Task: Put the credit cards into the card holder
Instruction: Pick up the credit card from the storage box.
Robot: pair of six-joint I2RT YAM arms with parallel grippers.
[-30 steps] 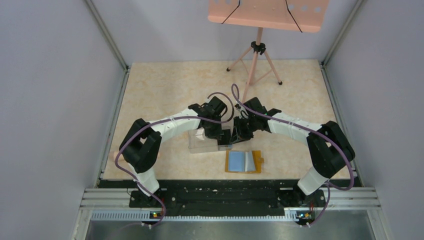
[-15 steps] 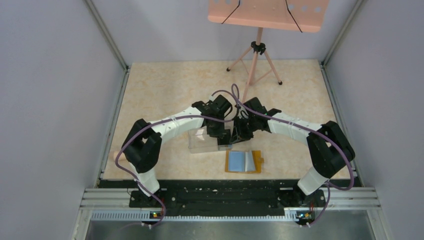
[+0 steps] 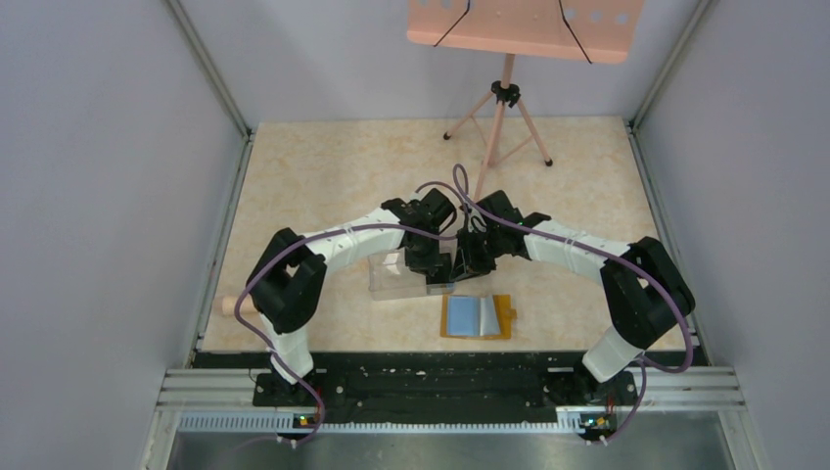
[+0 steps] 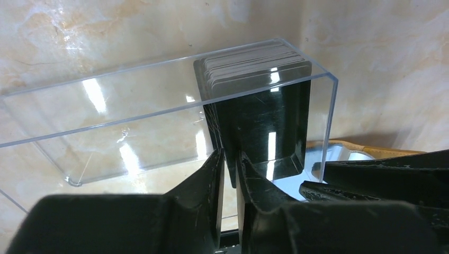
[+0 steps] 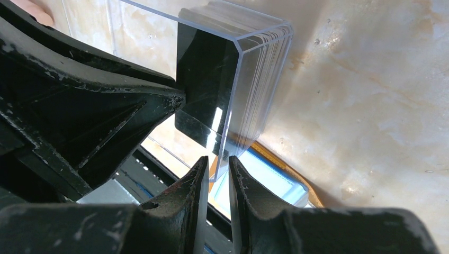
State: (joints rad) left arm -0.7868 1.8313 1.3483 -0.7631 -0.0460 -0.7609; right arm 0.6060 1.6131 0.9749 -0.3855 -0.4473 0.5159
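A clear plastic box (image 3: 396, 277) lies mid-table with a stack of dark credit cards (image 4: 254, 66) standing at its right end. In the left wrist view, my left gripper (image 4: 229, 159) is closed to a narrow gap on the left edge of the front card (image 4: 265, 121). My right gripper (image 5: 217, 161) is slightly open around the box's end wall (image 5: 254, 79) at the lower corner. In the top view both grippers, left (image 3: 434, 266) and right (image 3: 465, 264), meet over the box's right end. The orange card holder (image 3: 477, 316) lies open, blue-grey pockets up, just in front of the box.
A pink music stand (image 3: 519, 24) on a tripod (image 3: 501, 117) stands at the back of the table. A pale wooden handle (image 3: 230, 305) lies at the left edge by the left arm. Grey walls close in both sides.
The left arm's elbow has swung slightly right and its gripper has stayed at the cards. The right arm, box and card holder have not moved.
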